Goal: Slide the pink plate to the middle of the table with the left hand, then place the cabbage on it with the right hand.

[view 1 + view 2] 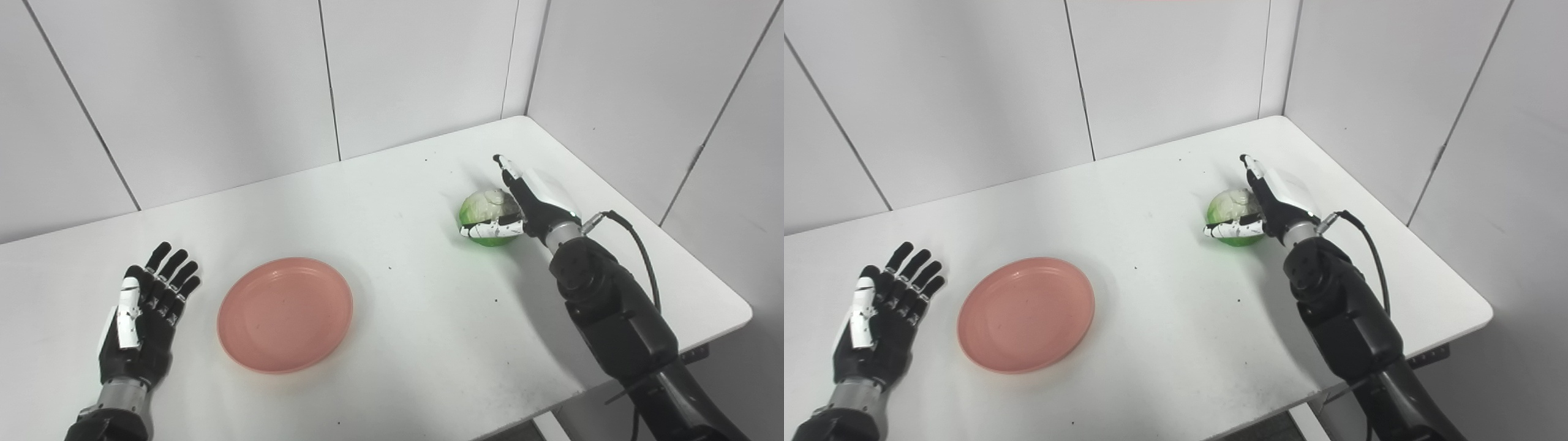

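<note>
The pink plate [285, 313] lies empty on the white table [416, 306], left of the middle. My left hand [144, 318] rests open on the table, palm up, a short gap to the left of the plate and not touching it. The green cabbage [484, 211] sits on the table at the right. My right hand [533, 205] is against its right side. The thumb lies across the cabbage's near side and the fingers reach straight out along its far side, not curled around it. The same scene shows in the right eye view, with the cabbage [1228, 208] and plate [1026, 314].
White wall panels close off the back and right of the table. The table's right edge [735, 306] runs just beyond my right forearm. A black cable [637, 245] loops off the right wrist.
</note>
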Robot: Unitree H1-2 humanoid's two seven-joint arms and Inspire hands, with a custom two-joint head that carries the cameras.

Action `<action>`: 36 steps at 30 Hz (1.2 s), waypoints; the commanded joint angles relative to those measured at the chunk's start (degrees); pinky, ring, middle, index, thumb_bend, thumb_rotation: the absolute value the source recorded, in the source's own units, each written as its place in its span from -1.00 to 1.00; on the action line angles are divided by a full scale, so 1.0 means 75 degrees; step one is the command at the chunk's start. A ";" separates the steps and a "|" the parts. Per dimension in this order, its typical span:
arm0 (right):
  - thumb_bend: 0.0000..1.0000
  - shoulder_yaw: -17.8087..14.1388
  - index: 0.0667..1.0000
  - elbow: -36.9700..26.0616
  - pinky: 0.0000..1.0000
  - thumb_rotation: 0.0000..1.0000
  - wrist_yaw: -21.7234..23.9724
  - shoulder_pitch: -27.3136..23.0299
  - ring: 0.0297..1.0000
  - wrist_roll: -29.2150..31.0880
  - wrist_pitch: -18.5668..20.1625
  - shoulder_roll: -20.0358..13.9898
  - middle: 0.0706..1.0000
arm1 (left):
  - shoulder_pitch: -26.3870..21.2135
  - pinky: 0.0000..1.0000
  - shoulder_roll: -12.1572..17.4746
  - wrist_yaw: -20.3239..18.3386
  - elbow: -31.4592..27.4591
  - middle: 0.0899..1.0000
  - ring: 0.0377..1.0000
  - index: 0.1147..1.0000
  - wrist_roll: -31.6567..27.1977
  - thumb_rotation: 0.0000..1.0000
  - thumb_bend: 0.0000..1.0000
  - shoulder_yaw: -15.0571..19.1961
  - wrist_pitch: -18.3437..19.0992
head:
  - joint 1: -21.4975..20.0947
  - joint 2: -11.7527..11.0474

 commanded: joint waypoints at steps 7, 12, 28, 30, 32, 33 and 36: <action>1.00 -0.0112 1.00 0.0148 0.68 -0.19 -0.0177 -0.0351 0.92 0.0099 -0.0012 -0.0276 1.00 | 0.0366 0.80 0.0136 -0.0033 0.0116 0.78 0.76 0.76 -0.0040 1.00 -0.05 0.0003 0.0396 | 0.0022 0.0068; 1.00 -0.0134 1.00 0.0371 0.72 -0.27 -0.0127 -0.0441 0.94 0.0275 -0.0036 -0.0328 1.00 | 0.0379 0.80 0.0162 -0.0017 0.0059 0.78 0.76 0.76 -0.0072 1.00 -0.05 0.0003 0.0475 | 0.0027 0.0110; 1.00 -0.0103 0.89 0.0998 0.65 -0.36 0.0363 -0.0660 0.78 0.0438 0.0008 -0.0379 0.82 | 0.0429 0.81 0.0205 0.0011 -0.0103 0.78 0.76 0.76 -0.0068 1.00 -0.05 -0.0029 0.0587 | 0.0029 0.0213; 1.00 -0.0074 0.86 0.1103 0.53 -0.38 0.0359 -0.0681 0.69 0.0597 -0.0017 -0.0394 0.73 | 0.0438 0.81 0.0198 0.0041 -0.0126 0.77 0.76 0.75 -0.0044 1.00 -0.05 -0.0032 0.0582 | 0.0029 0.0213; 1.00 -0.0054 0.83 0.1152 0.46 -0.43 0.0355 -0.0685 0.62 0.0754 -0.0061 -0.0405 0.67 | 0.0445 0.79 0.0196 0.0075 -0.0146 0.76 0.75 0.74 -0.0004 1.00 -0.06 -0.0043 0.0574 | 0.0029 0.0213; 1.00 -0.0023 0.79 0.1196 0.54 -0.49 0.0356 -0.0691 0.64 0.0808 -0.0093 -0.0422 0.67 | 0.0446 0.78 0.0200 0.0073 -0.0148 0.75 0.74 0.74 0.0011 1.00 -0.06 -0.0053 0.0560 | 0.0029 0.0213; 1.00 0.0035 0.75 0.1276 0.61 -0.58 0.0334 -0.0700 0.66 0.0970 -0.0171 -0.0454 0.67 | 0.0453 0.77 0.0216 0.0052 -0.0165 0.75 0.74 0.74 0.0012 1.00 -0.06 -0.0067 0.0559 | 0.0038 0.0244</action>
